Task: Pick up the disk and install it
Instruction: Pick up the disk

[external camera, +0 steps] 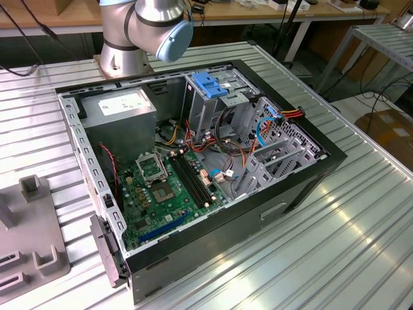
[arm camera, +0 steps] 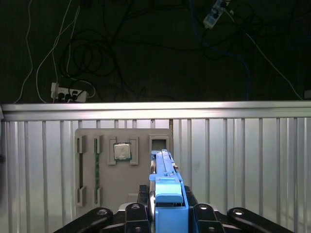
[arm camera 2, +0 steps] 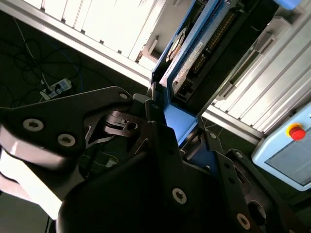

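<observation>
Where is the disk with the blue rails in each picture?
First wrist view: the disk stands edge-on, clamped in the end effector, in front of the grey slotted plate.
Second wrist view: the disk sticks out of the end effector, with blue rails along its sides.
Exterior view: the grey slotted plate lies at the exterior view's left, beside the computer case.
Shared landmark: that plate on the ribbed metal table.

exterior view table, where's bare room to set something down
The widest bare ribbed table lies on the exterior view's right of the computer case. A narrow strip runs between case and grey fixture tray. Inside the case is crowded with cables.
</observation>
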`<state>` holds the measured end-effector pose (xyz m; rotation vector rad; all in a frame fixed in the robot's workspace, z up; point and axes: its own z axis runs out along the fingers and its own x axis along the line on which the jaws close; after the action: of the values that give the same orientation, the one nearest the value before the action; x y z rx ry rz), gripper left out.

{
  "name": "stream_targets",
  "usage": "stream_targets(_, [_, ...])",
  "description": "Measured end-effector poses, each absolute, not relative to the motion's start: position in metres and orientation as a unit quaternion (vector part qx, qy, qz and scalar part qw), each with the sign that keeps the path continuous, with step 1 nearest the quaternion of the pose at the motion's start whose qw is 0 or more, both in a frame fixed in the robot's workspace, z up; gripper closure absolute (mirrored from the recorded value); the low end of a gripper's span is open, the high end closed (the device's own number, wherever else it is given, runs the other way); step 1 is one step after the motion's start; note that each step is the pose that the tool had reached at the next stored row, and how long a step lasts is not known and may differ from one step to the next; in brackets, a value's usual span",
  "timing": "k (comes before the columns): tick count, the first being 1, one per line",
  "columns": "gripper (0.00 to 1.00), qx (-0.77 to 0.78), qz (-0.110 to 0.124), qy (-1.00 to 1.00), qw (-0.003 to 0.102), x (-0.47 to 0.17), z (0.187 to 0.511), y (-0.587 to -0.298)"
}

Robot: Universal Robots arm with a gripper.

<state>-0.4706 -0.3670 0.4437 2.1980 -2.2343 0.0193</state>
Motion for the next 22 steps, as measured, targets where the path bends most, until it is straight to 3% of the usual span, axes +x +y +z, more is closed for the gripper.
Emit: stream_targets(22, [0.63, 0.701, 0.005, -0.713, 0.004, -0.471, 0.46, -0.367])
